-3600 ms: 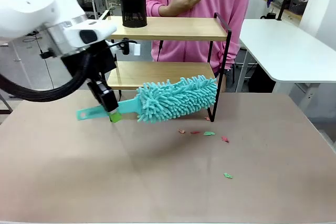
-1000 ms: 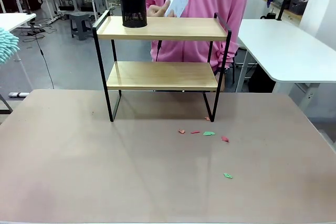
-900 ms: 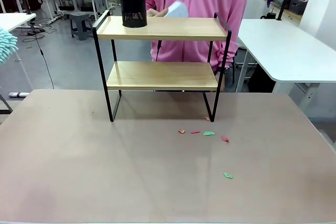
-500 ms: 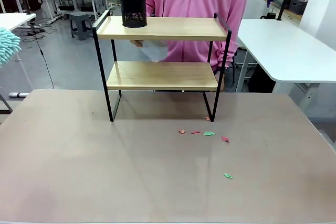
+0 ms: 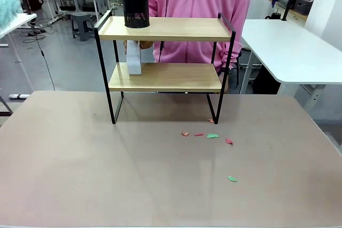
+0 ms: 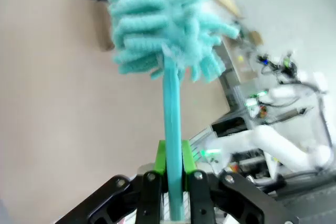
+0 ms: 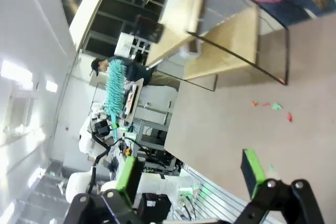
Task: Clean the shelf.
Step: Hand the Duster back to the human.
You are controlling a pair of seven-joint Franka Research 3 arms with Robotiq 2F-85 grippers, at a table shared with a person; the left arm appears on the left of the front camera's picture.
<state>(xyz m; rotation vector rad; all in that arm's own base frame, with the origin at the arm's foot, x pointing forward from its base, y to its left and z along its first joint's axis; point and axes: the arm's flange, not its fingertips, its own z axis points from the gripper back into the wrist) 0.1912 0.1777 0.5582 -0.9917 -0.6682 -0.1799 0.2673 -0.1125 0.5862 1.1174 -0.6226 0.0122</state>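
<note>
Left gripper [image 6: 171, 157], in its own wrist view, pinches the handle of a fluffy teal microfibre duster [image 6: 157, 19] between its green pads. Right wrist view: the right gripper [image 7: 190, 170] gapes (jaws wide, nothing between). Front view: the two-tier wooden shelf with thin black frame [image 5: 165, 29] stands mid-table at the far side, with a black mesh cup [image 5: 134, 7] on its top board.

The table [image 5: 80, 174] in front of me carries the shelf [image 5: 165, 29], with paper scraps [image 5: 212, 135] lying near its right leg. A black cup [image 5: 135, 7] stands on the top board and a white box [image 5: 133, 58] on the lower one.
</note>
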